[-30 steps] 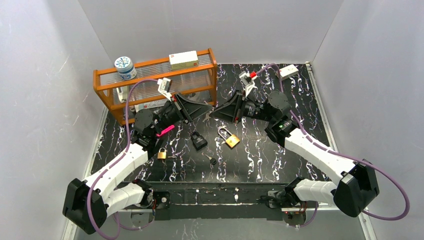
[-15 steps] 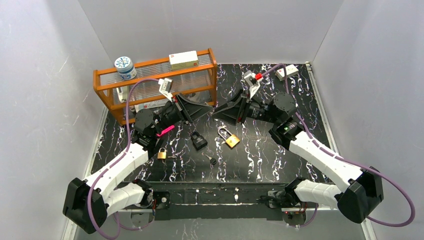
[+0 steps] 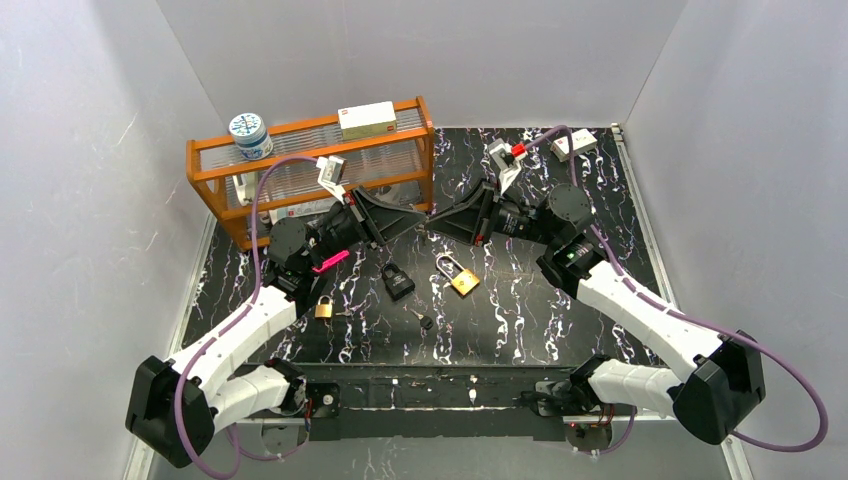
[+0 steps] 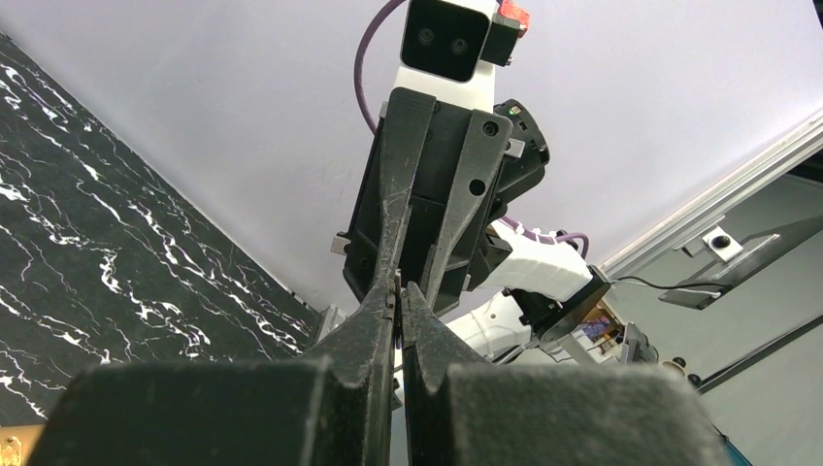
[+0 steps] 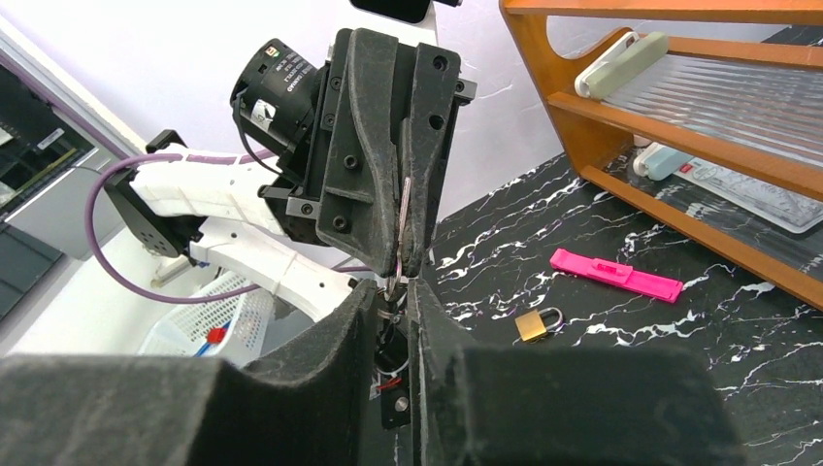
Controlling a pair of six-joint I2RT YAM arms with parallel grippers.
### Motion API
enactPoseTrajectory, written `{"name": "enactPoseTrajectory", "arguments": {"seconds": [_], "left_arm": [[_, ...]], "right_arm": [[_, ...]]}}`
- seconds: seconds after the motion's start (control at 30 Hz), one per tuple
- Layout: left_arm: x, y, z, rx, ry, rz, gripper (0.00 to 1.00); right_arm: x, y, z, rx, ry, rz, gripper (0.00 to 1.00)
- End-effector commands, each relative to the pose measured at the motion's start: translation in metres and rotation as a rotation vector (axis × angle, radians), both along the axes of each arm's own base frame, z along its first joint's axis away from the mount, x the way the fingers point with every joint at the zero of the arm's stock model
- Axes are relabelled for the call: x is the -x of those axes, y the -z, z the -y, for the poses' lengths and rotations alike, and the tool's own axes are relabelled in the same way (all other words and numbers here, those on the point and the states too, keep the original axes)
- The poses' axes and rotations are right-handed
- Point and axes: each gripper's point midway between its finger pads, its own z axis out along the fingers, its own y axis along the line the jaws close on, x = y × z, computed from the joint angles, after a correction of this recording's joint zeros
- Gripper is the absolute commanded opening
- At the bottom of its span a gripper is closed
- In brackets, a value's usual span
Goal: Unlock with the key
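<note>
Left gripper (image 5: pixel 403 264): fingers pressed together on the key (image 5: pixel 405 218), a thin metal strip seen edge-on between them.

Right gripper (image 5: pixel 393 291): meets the left gripper tip to tip above the table (image 3: pixel 520 300). Its fingers stand a narrow gap apart at the key's lower end (whether they pinch it cannot be told).

Brass padlock (image 3: pixel 462 279): lies flat on the table, below the joined tips and toward the arm bases, apart from both grippers. Black padlock (image 3: pixel 397 281): lies near it, to its left.
</note>
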Motion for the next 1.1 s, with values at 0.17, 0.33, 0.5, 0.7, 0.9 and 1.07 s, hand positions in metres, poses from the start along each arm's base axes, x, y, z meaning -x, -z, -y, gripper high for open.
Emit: {"name": "enactPoseTrajectory", "arguments": {"seconds": [0.17,0.33,0.5,0.7,0.9,1.07], "left_arm": [[0.012,-0.029,-0.004,0.045,0.016,0.089,0.00],[0.015,-0.034,-0.006,0.055,0.013,0.121,0.00],[0.015,-0.035,-0.005,0.055,0.014,0.132,0.05],[0.011,-0.042,-0.009,0.080,-0.020,0.130,0.20],[0.008,-0.051,-0.019,0.118,-0.094,0.144,0.25],[0.004,-0.046,-0.017,0.109,-0.096,0.130,0.25]], "right_arm": [[-0.003,-0.021,-0.003,-0.059,0.001,0.017,0.17],[-0.005,-0.032,-0.002,-0.099,0.018,-0.013,0.01],[-0.002,-0.033,0.000,-0.105,0.012,0.001,0.01],[0.002,-0.030,0.003,-0.103,0.006,0.009,0.01],[0.005,-0.028,0.004,-0.093,-0.011,0.007,0.01],[0.010,-0.024,0.002,-0.072,-0.052,0.000,0.01]]}}
